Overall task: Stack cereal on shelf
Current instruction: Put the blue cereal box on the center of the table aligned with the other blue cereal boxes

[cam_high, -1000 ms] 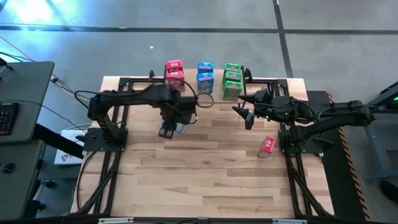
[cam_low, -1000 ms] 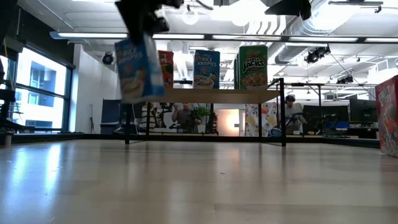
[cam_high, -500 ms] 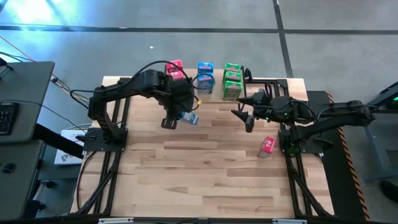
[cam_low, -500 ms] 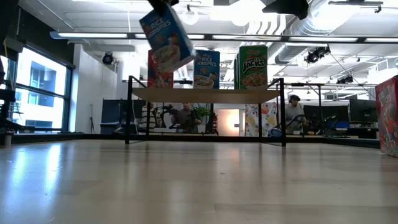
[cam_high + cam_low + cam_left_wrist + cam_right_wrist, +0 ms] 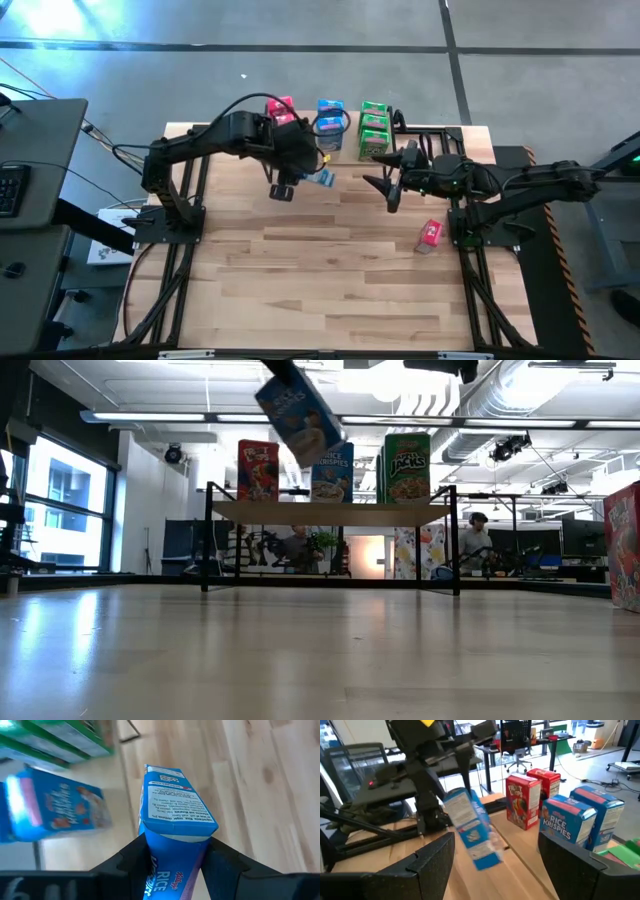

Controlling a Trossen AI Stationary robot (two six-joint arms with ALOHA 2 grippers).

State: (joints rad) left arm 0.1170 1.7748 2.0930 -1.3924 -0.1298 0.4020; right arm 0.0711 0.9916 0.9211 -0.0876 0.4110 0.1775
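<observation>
The shelf stands at the table's far edge on thin black legs. Cereal boxes stand on its plank: red, blue and green. From above they show as red, blue and green rows. My left gripper is shut on a blue cereal box, in the air just in front of the shelf. My right gripper hovers open near the shelf's right end, its fingers with nothing between them. One red box lies on the table at the right. My left gripper pinches the blue box between its two fingers at the end nearest the wrist. The fingers slant down toward the shelf, one on each side of the box. The box is lifted clear and tilted, its free end pointing down and away.
Black arm frames run along the table's left and right sides. The red box at the right edge also shows in the low view. Bare wood covers the table's middle and near part. People sit in the room behind.
My left gripper has risen and gone toward the far edge and the shelf, tipping forward as it went. The blue box, which hung nearly upright a little above the table, is now higher and tilted, in front of the shelf's blue boxes.
</observation>
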